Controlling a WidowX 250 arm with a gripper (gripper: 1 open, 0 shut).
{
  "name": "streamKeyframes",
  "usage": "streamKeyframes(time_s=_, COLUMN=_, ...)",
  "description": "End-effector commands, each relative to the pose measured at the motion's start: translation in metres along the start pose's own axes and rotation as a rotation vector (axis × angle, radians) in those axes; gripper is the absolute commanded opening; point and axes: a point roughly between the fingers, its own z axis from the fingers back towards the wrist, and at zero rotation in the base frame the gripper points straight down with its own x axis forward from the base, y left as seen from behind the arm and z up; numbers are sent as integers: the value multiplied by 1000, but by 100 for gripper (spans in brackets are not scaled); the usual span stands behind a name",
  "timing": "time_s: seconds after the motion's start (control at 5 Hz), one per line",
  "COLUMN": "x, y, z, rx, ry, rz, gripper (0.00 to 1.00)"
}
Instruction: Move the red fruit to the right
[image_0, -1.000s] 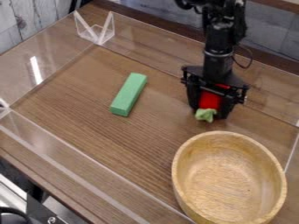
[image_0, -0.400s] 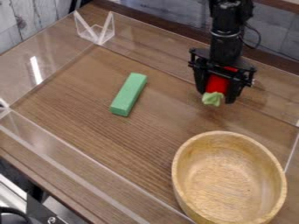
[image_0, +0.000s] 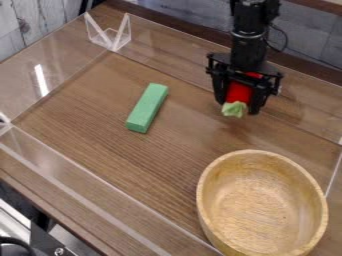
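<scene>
One black pincer (image_0: 241, 97) hung from the dark arm over the right half of the brown wooden worktop (image_0: 94, 130), its jaws closed around the small glossy red fruit with a green leafy end (image_0: 237, 104). The fruit sat between the jaws, green tip pointing down; whether it touched the wood or hung just above it could not be told. A flat green rectangular block (image_0: 147, 107) lay well apart to the left, and a round wooden bowl (image_0: 262, 208) stood near, toward the front right. The grip looked to be on the smooth upper part, so the fruit could slip out and roll. A low sideways move might also drag the leafy end along the wood.
</scene>
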Motion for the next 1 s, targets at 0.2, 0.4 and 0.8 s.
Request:
streamKeyframes(time_s=0.2, x=13, y=17, z=35, rx=-2, ry=-75, rz=-52, gripper=0)
streamKeyframes(time_s=0.4, x=13, y=14, z=26, rx=-4, ry=-63, rz=-70, gripper=0)
streamKeyframes(time_s=0.8, x=7, y=8, z=11, rx=-8, ry=-35, rz=-117, gripper=0)
